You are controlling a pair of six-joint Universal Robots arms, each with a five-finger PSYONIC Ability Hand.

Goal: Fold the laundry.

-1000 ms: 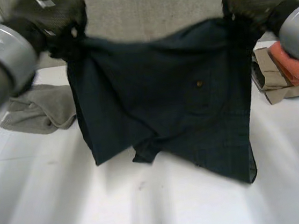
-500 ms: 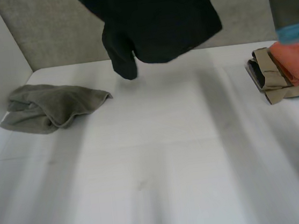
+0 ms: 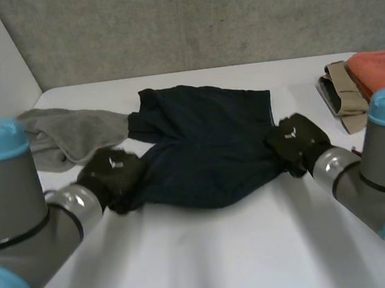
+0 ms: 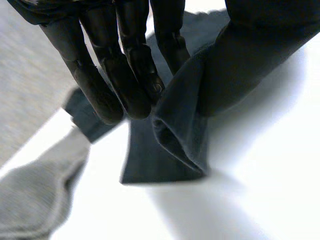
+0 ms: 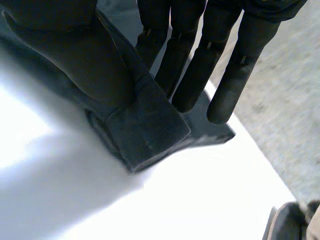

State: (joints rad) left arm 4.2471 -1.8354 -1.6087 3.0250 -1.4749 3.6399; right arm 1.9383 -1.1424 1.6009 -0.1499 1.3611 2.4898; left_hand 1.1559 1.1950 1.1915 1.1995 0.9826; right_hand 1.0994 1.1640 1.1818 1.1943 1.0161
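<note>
Coming down a little above the bare white table top (image 3: pixel 213 260), nearest of all: pinching the near left corner of the dark navy cloth garment (image 3: pixel 207 149) with the left hand (image 3: pixel 113 177), and the near right corner with the right hand (image 3: pixel 295 143); level with each other, one at either end of the near edge, so equally near to the work. Along the left palm: straight black fingers (image 4: pixel 125 75) laid over a doubled fold of the dark cloth, thumb behind it, closed down to the thickness of the fabric and no further. Along the right palm: much the same; long fingers (image 5: pixel 190 75) almost straight, nipping a thick hemmed corner against the thumb, low over the table. Beyond both hands: spread flat toward the back of the table, long axis running left to right from one hand to the other, near edge slack and rounded between the two grips, far edge straighter. Probably calls for carrying that near edge away over the far part, both hands moving together to keep the fold square; likely to skew if led by one hand. Farther left, just beside the dark cloth and perhaps touching it: a crumpled grey towel (image 3: pixel 73 133). Farther right, well apart: a stack of folded beige and orange clothes (image 3: pixel 364 90).
</note>
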